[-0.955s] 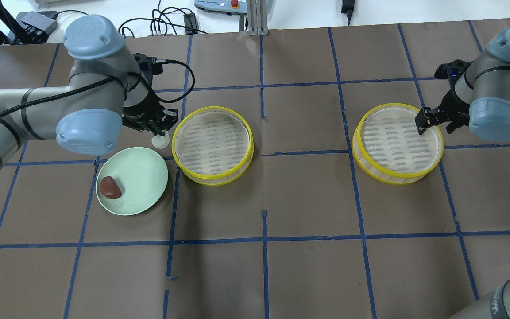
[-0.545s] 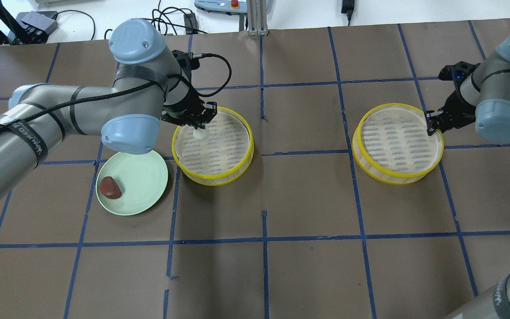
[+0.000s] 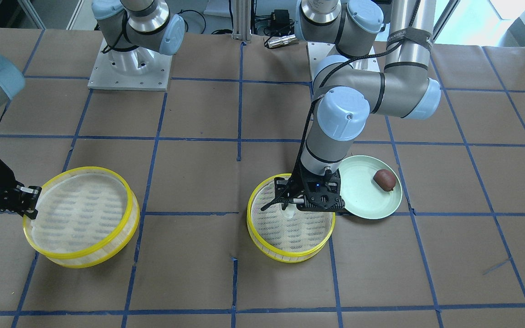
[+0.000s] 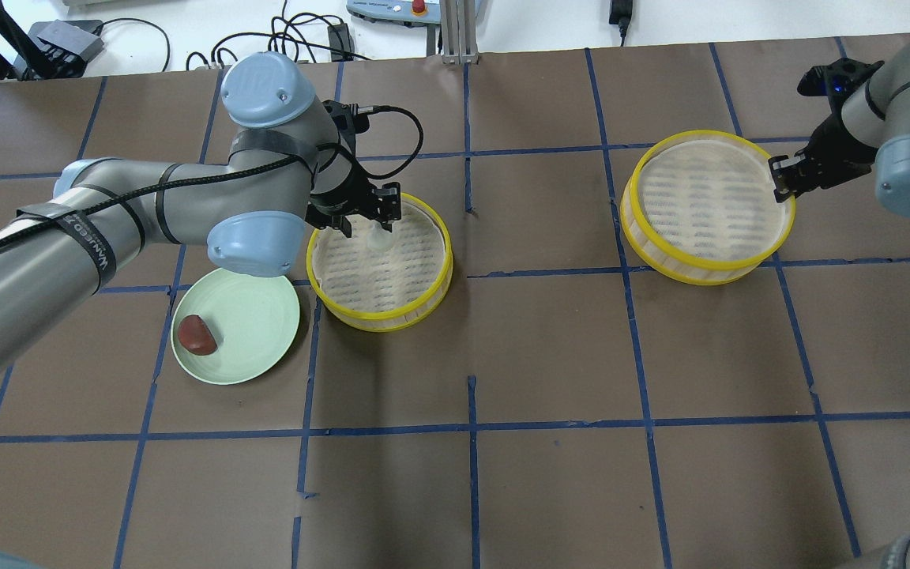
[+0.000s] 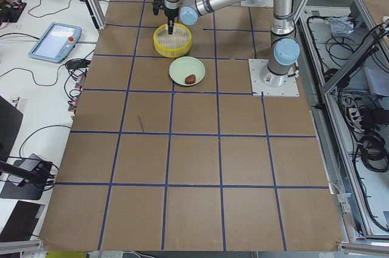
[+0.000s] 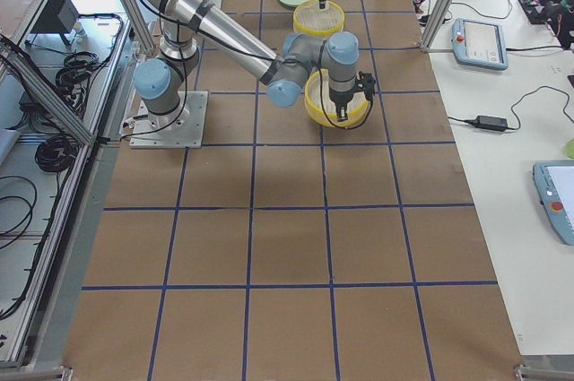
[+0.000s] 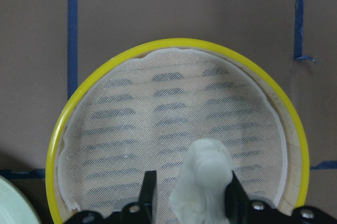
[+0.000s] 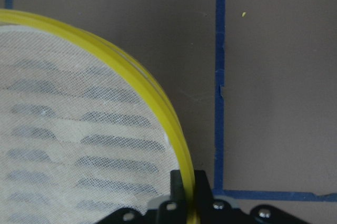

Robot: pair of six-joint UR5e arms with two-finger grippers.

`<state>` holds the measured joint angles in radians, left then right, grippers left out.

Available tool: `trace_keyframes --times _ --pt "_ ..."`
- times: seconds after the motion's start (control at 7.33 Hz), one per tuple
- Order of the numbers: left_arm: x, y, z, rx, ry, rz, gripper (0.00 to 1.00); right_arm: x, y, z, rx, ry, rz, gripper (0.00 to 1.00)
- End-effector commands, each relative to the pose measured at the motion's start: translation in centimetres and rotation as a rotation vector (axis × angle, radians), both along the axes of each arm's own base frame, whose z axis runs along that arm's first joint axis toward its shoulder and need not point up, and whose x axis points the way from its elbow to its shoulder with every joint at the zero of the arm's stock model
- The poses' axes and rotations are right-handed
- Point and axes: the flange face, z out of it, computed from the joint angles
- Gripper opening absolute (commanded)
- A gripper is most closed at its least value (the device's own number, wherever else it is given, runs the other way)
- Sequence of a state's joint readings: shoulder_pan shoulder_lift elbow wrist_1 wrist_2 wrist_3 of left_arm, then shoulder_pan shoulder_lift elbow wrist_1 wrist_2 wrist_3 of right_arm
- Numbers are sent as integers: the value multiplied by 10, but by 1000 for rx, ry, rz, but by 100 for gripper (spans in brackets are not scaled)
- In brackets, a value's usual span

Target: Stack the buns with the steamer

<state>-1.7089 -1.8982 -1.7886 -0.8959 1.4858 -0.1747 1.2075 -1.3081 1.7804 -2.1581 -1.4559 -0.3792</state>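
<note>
Buns aren't stacked yet: left tool (image 4: pixel 362 223) has let go of the white bun (image 7: pixel 202 182) in one steamer tier (image 4: pixel 439 273); right tool (image 4: pixel 788 178) pinches the other tier (image 4: pixel 644 237); brown bun (image 4: pixel 197 334) waits.

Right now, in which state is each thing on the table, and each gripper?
White bun: just released by the left gripper, in the near steamer tray.
Brown bun: lying on the green plate.
Other steamer tray: empty, tilted, its rim pinched by the right gripper.
</note>
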Motion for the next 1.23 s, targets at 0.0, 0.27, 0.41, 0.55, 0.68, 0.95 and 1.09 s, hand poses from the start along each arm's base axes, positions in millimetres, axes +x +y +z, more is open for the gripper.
trace_keyframes --times 0.0,0.27,0.41,0.55,0.68,0.95,1.09 --pt "0 0 -1 4 4 7 100 111 13 45 9 -54 -62 9" --pt "0 3 -6 14 2 3 100 236 37 51 38 -31 -169 9" --pt "2 0 4 -10 -11 -16 100 289 53 44 55 -36 -211 9" --pt "15 -1 20 -50 -42 -102 100 308 51 40 54 -10 -212 9" --pt "57 -8 22 -49 -115 -130 100 316 49 41 51 -9 -211 9" --pt "136 -8 9 -2 -143 -178 100 332 56 39 59 -20 -231 9" --pt "170 3 -2 27 -142 -196 100 359 62 27 75 -7 -212 9"
